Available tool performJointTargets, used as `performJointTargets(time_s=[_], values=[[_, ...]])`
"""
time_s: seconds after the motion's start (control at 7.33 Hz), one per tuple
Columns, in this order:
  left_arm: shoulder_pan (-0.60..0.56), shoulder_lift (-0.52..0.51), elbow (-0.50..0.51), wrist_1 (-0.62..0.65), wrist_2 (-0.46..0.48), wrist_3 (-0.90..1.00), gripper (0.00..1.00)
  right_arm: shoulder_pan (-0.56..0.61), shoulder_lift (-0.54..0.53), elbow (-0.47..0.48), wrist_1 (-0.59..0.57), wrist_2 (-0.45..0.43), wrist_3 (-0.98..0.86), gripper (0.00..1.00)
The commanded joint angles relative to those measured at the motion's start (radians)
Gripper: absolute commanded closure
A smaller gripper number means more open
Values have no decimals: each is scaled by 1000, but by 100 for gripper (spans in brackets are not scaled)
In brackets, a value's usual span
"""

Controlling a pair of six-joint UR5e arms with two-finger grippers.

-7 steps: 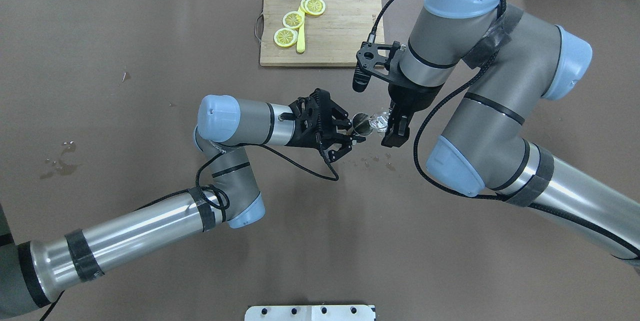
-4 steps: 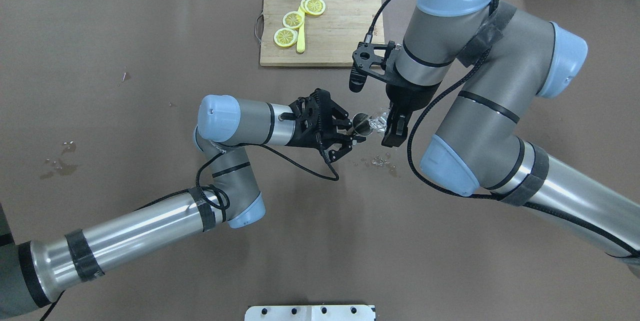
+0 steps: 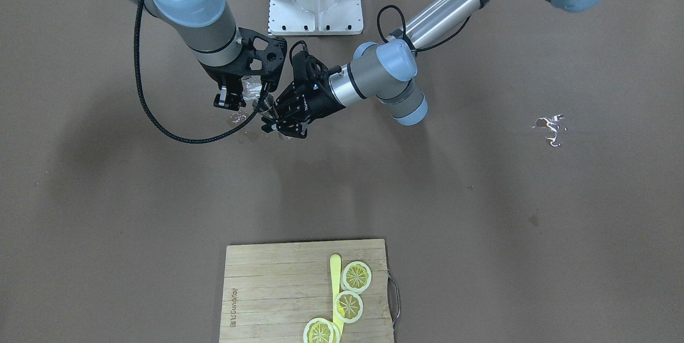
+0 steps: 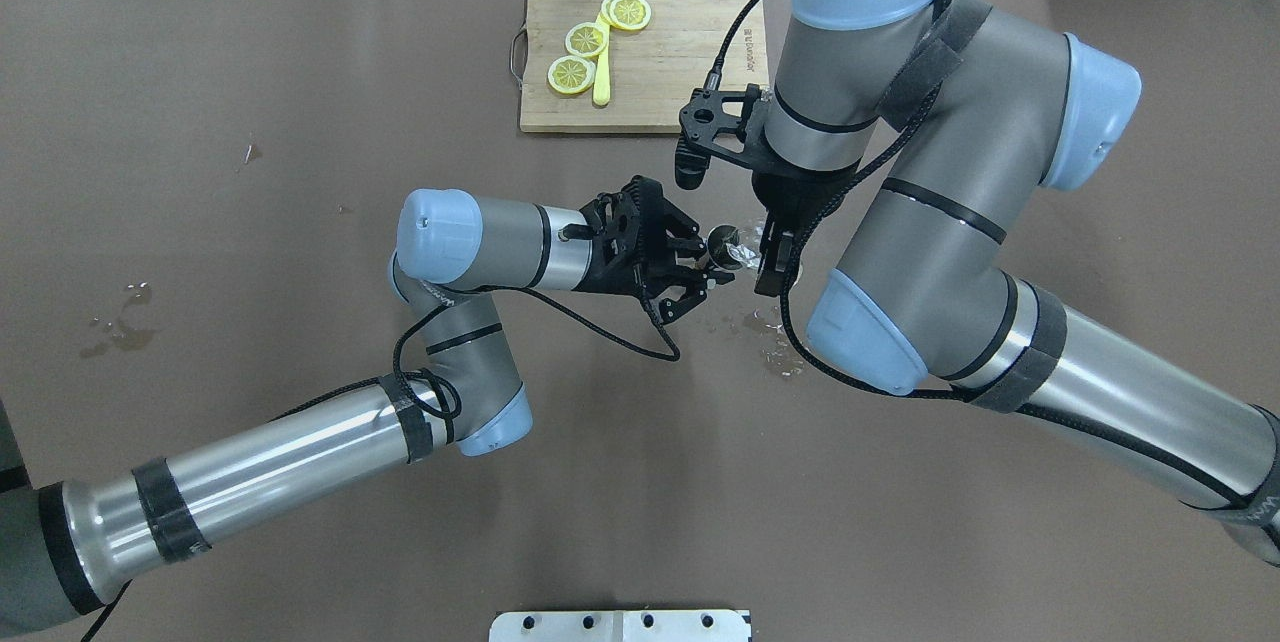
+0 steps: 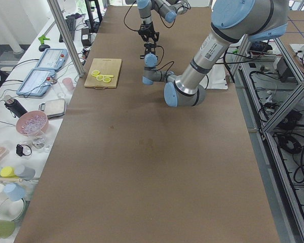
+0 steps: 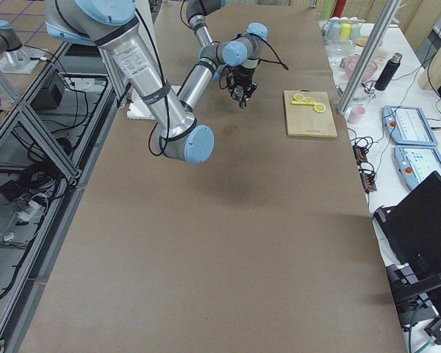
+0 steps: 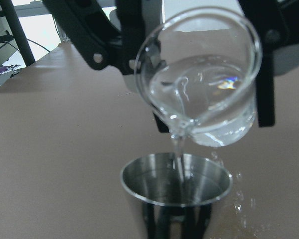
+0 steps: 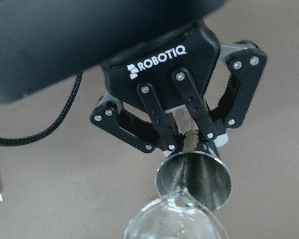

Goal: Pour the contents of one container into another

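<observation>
On the brown table, near its middle, the left gripper gripped a metal cup. The right gripper clasped a tilted glass, and water streamed into the cup.

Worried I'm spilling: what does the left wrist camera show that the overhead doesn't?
Left wrist only: a thin stream running from the glass beaker into the steel cup. Overhead only: the left claw gripping the cup, and the cutting board with lemon slices. Both: the beaker tilted over the cup, and wet spots on the table beside it.
</observation>
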Motion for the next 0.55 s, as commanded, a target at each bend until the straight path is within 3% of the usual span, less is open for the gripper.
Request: performJointTargets(time_s=[0.0,0.41], values=[[1,-3,0,0,11,0,100,-1,18,0,-48,-13,-27,100],[6,-9,0,0,11,-2,100,-1,18,1,-62,-13,-31,100]])
